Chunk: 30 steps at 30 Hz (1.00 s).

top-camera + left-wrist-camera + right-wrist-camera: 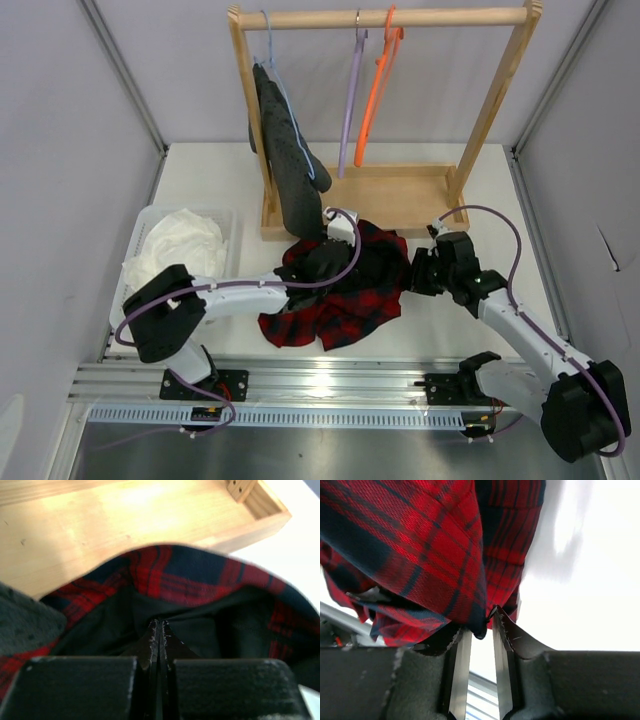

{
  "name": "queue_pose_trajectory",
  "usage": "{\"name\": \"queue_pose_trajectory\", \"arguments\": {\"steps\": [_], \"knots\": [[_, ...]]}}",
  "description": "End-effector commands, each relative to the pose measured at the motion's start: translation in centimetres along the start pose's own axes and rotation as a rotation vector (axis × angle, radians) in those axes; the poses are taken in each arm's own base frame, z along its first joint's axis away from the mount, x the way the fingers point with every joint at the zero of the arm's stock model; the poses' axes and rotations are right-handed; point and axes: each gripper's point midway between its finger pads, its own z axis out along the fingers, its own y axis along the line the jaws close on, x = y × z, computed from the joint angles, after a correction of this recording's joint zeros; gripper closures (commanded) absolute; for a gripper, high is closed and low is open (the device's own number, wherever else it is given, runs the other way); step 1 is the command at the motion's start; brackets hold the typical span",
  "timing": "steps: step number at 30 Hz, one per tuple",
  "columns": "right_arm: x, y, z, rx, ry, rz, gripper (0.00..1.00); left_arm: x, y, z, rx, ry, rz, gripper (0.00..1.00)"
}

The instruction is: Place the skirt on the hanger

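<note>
Right wrist view shows the right gripper (481, 627) still part open around the edge of the skirt (420, 555), with cloth draping beyond its tips. A lift before it shuts could leave that edge behind. Meanwhile the left gripper (159, 632) is pressed together, seemingly on the dark lining just ahead. The hanger (349, 100) hangs well beyond both.

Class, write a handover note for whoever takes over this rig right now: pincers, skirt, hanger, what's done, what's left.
Left pincer: shut on the skirt's dark lining.
Right pincer: part open around its hem.
Skirt: bunched on the table.
Hanger: bare, hanging on the rail.
Done: skirt gripped by the left pincer.
To do: get it onto the hanger.
</note>
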Motion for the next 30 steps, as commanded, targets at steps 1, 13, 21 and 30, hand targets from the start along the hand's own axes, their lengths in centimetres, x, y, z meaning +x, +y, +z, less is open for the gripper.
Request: {"name": "queue_pose_trajectory", "arguments": {"steps": [1,13,21,30], "knots": [[-2.7,-0.8,0.2,0.071,-0.080,-0.050,0.73,-1.5,0.1,-1.3,-0.010,-0.053,-0.021,1.00],[-3.5,-4.2,2.9,0.167,-0.060,0.024,1.00,-5.5,2.5,-5.2,-0.045,-0.131,-0.049,1.00],[-2.8,-1.2,2.5,0.010,-0.038,-0.010,0.98,-3.3,1.8,-3.8,-0.014,-0.047,-0.040,1.00],[-1.4,-0.5,1.7,-0.025,-0.010,-0.015,0.92,0.9,-1.9,-2.9,0.145,0.099,-0.034,0.72]]}}
